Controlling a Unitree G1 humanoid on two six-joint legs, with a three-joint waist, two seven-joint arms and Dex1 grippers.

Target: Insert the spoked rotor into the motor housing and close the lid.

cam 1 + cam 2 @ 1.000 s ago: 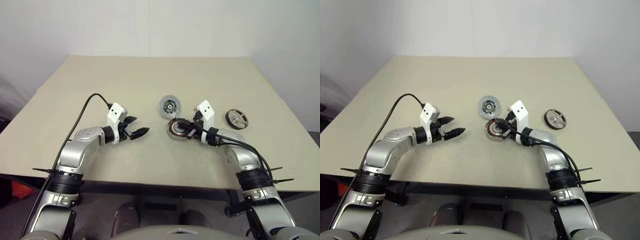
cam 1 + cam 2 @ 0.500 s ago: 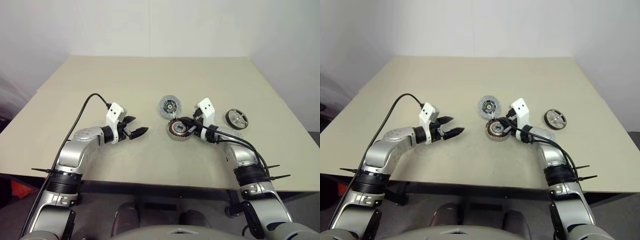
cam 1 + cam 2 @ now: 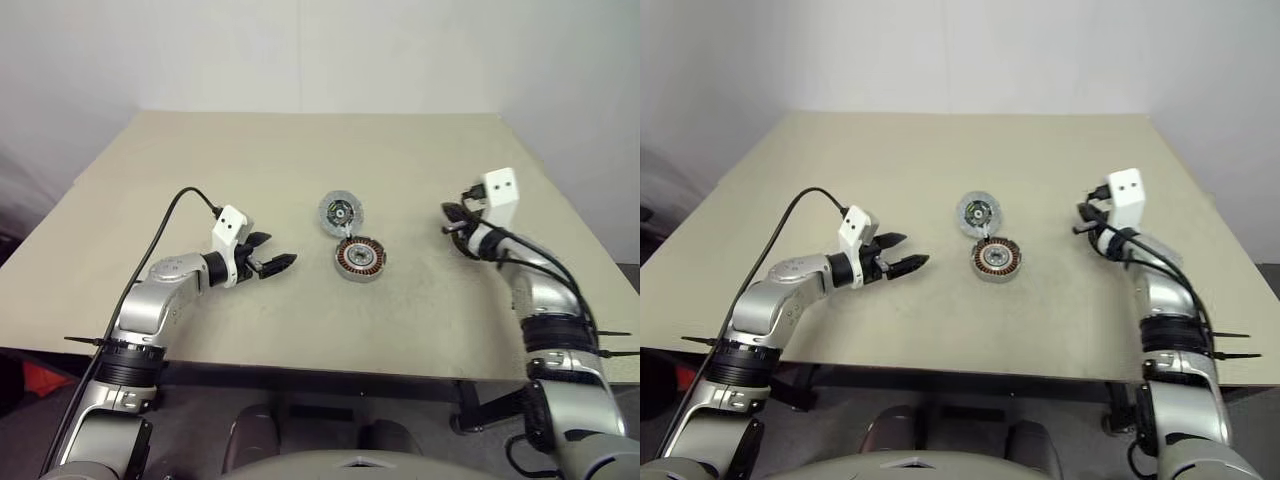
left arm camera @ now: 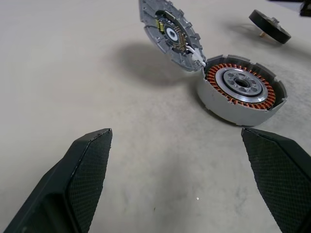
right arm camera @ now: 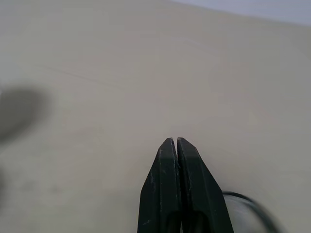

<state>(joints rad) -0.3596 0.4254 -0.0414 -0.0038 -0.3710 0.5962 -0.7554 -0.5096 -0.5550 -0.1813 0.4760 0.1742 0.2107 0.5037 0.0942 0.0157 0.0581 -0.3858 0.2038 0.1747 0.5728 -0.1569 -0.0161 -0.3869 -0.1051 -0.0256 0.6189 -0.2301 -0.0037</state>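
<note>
Left pincer [image 3: 284, 262] spread, right pincer [image 5: 177, 145] pressed together; spoked rotor [image 4: 241, 85] on the table beside motor housing [image 4: 228, 108].

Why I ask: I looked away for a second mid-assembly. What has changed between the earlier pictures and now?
The right claw, shut, has swung away from the motor housing toward the table's right side and holds nothing. The spoked rotor lies where it was, beside the motor housing. The left claw stays open in the same spot.
</note>
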